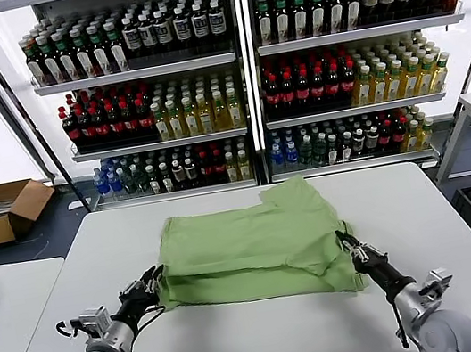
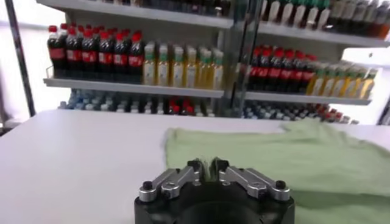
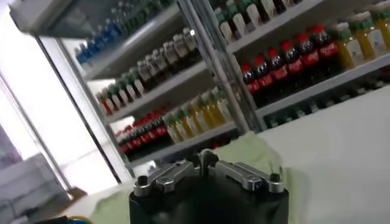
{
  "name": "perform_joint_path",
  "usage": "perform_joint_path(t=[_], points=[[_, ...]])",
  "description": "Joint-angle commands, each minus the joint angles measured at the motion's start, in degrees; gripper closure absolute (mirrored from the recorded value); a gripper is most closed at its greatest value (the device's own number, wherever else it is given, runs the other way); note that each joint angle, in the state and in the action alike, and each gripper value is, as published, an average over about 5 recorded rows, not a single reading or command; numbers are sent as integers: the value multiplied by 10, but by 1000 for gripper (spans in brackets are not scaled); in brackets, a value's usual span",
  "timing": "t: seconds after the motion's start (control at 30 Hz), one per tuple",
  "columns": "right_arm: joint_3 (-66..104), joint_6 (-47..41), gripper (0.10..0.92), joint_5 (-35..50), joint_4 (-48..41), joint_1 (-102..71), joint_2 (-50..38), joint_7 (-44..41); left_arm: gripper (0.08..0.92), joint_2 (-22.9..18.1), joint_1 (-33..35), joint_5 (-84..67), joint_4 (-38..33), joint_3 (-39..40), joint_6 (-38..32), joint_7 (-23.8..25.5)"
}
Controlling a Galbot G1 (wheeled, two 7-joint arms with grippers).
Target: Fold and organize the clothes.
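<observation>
A folded light green soft cotton shirt (image 1: pixel 252 245) is spread on the white counter (image 1: pixel 460 220). The left hand (image 1: pixel 150 285) is partly open at its seven o'clock corner. The right hand (image 1: pixel 348 243) is partly open at four o'clock; whether cloth is gripped cannot be told.

Bright, even daylight — windows glare white at both sides; right wrist view tilted, its shelves softly blurred.

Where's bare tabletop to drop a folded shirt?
Free: table left of the green shirts, and right of them toward the far corner. Crowded: the near edge, left gripper and right gripper at the shirts' near corners.
</observation>
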Motion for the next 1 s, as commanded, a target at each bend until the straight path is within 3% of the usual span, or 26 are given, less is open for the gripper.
perform_joint_path(t=[0.03, 0.2, 0.4, 0.57, 0.63, 0.8, 1.0], points=[[5, -34, 612, -85, 39, -12, -11, 43, 649, 18, -8, 27, 27, -15, 10, -13], [37, -37, 464, -132, 114, -102, -18, 61, 510, 29, 37, 28, -4, -19, 13, -12], [54, -44, 291, -171, 157, -179, -4, 68, 337, 13, 57, 40, 6, -3, 15, -11], [48, -59, 213, -180, 153, -198, 0, 75, 207, 6, 56, 34, 11, 5, 22, -8], [40, -64, 227, -180, 142, -192, -2, 77, 185, 5, 52, 30, 13, 7, 24, -6], [19, -73, 347, -168, 121, -161, 1, 85, 186, 5, 45, 27, 26, 10, 22, 0], [1, -100, 511, -157, 106, -139, 7, 103, 329, 4, 47, 21, 33, 10, 21, 5]])
